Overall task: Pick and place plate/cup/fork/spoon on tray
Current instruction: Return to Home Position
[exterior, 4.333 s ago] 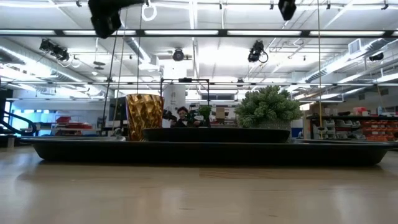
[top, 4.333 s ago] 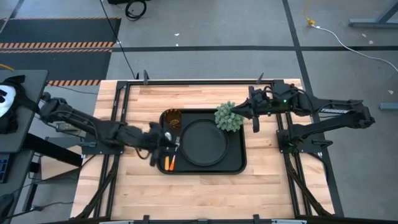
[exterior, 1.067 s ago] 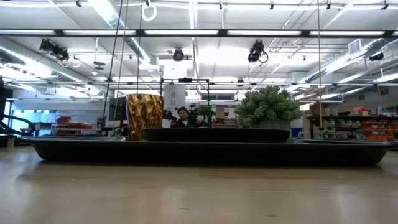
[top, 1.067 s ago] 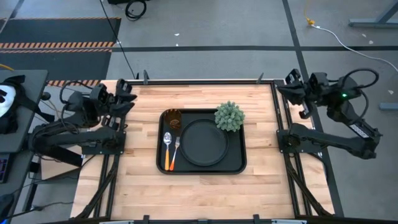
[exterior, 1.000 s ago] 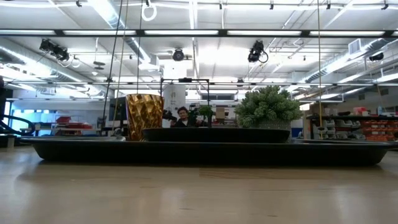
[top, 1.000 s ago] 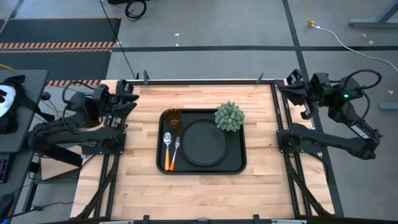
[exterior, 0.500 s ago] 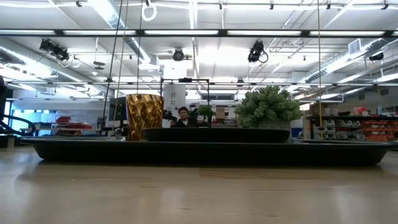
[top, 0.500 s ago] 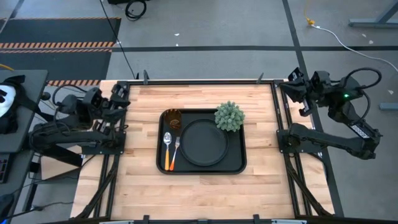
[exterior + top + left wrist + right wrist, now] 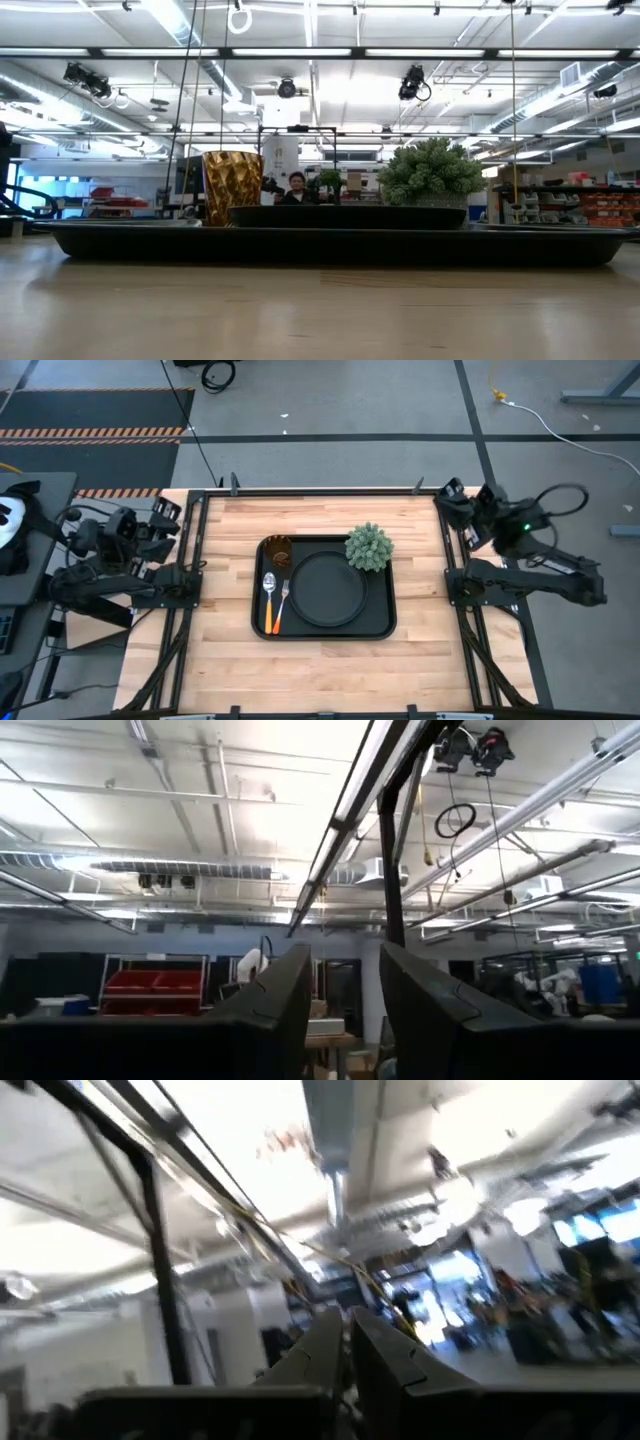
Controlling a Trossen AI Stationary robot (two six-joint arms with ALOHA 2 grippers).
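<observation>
The black rectangular tray point(image 9: 380, 622) lies mid-table. On it lie the round black plate point(image 9: 326, 588), the amber cup point(image 9: 277, 549) at its far left corner, and the orange-handled spoon point(image 9: 268, 600) and fork point(image 9: 282, 600) side by side along its left side. The low view shows the tray point(image 9: 330, 245), the cup point(image 9: 232, 187) and the plate's rim point(image 9: 345, 215). My left gripper point(image 9: 168, 518) is open and empty, over the frame at the table's left edge. My right gripper point(image 9: 450, 497) is shut and empty, over the far right edge. Both wrist views point up at the ceiling.
A green bushy plant ball point(image 9: 368, 547) sits on the tray's far right corner, beside the plate; it also shows in the low view point(image 9: 430, 172). Bare wood lies around the tray on all sides. A person point(image 9: 296, 187) shows far behind the table.
My left gripper has drawn back toward the table's left edge, off the wood. My right arm has swung, and its gripper has shifted toward the table's far right corner. The things on the tray have stayed still.
</observation>
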